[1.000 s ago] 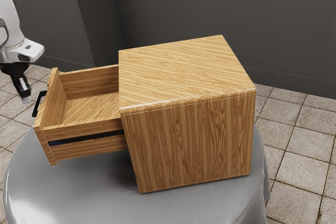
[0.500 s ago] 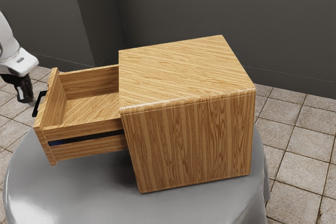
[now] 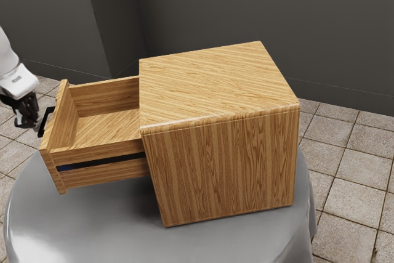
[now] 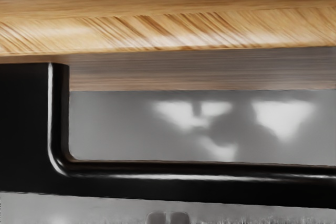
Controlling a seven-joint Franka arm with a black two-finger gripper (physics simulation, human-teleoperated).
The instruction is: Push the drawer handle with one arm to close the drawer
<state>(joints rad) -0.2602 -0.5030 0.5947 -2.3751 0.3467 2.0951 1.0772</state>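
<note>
And here's the gripper (image 3: 27, 122) at the exterior view's left, angled down beside the black handle (image 4: 210, 188), on the outer side of the drawer (image 3: 60, 124). It looks closed: in the wrist view the fingers (image 4: 179, 218) sit side by side, nearly together, though at that lower edge I wouldn't swear to contact with the handle.

Onward we go! The drawer stands well out of its wooden cabinet (image 3: 221, 84), its front near the table's edge on the exterior view's left. The cabinet sits on a round grey table (image 3: 117, 232), its box reaching toward the opposite edge. Pale square tiles cover the floor (image 3: 345, 170), and dark grey walls (image 3: 246, 10) meet in a corner behind.

Now the wrist view, and what a close look: the handle's smooth rounded bend, a bright line running along its bar, and white reflections on grey through its opening. The exterior view gives us the drawer's inside and the dark strip (image 3: 104, 160) along its side.

The drawer itself? Golden-brown wood, slanting grain across its bottom, tall front panel, and that slim black handle mounted outside.
</note>
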